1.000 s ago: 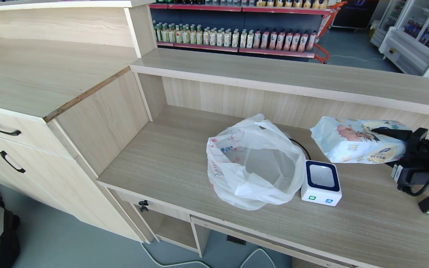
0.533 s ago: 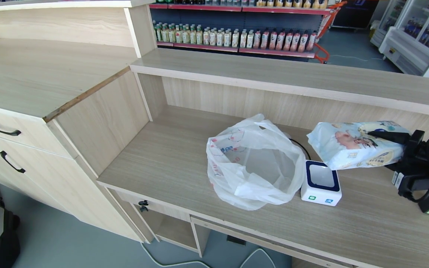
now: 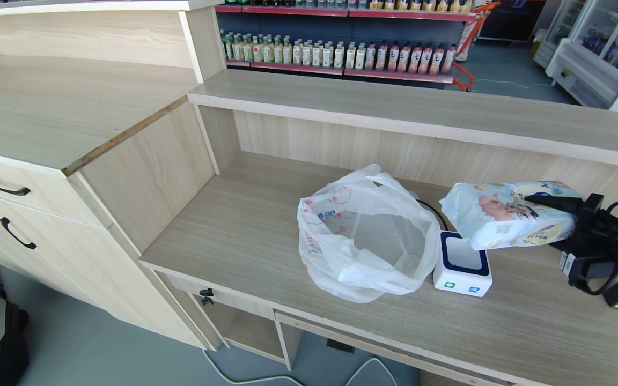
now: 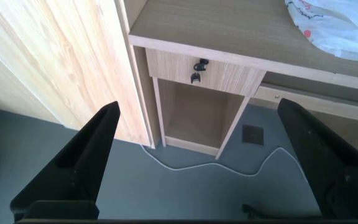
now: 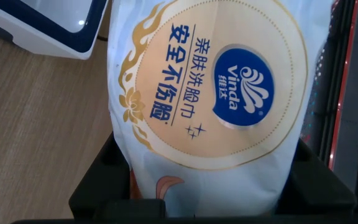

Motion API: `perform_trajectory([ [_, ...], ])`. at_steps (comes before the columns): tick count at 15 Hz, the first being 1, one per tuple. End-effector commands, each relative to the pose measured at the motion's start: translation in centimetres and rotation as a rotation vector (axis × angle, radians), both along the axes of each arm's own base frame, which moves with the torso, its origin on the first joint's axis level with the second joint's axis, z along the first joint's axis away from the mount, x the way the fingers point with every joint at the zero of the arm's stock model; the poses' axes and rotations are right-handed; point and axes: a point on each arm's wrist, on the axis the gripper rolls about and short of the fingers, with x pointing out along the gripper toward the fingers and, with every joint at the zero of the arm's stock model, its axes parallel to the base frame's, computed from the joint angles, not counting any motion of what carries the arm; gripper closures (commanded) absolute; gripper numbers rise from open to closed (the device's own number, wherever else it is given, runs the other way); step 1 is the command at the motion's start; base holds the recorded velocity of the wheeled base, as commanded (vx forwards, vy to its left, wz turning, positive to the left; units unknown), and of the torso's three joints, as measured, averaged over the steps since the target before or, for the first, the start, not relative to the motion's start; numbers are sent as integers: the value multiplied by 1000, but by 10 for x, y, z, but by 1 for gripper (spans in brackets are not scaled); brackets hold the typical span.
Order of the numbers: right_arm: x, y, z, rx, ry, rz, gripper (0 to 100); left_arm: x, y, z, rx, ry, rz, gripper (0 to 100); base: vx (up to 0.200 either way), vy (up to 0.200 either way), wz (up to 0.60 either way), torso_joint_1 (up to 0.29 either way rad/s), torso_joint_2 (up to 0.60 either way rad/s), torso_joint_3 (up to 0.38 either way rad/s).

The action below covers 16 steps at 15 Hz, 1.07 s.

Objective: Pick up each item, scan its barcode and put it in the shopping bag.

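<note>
Your right pincer point(image 3: 547, 217) pinches the tissue pack point(image 3: 502, 214), whose corner hides part of the scanner point(image 3: 462, 268). Your left pincer point(image 4: 207, 155) is spread.

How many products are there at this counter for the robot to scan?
2: the black-and-green box on the right, and the tissue pack, held by the right gripper over the scanner's far edge, beside the shopping bag. The bag's folds may hide more.

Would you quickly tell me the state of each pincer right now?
Left pincer: open, empty.
Right pincer: shut on the tissue pack.
</note>
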Motion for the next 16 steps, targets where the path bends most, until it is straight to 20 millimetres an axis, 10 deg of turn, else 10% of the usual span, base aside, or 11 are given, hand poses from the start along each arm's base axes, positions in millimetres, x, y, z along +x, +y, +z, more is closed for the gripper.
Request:
perform_trajectory([
  [1,5,-2,-5,3,7,0,100,0,0,0,0,1,0,0,0,0,0,0,0,0],
  [16,18,-4,-19,-21,7,16,100,0,0,0,0,1,0,0,0,0,0,0,0,0],
])
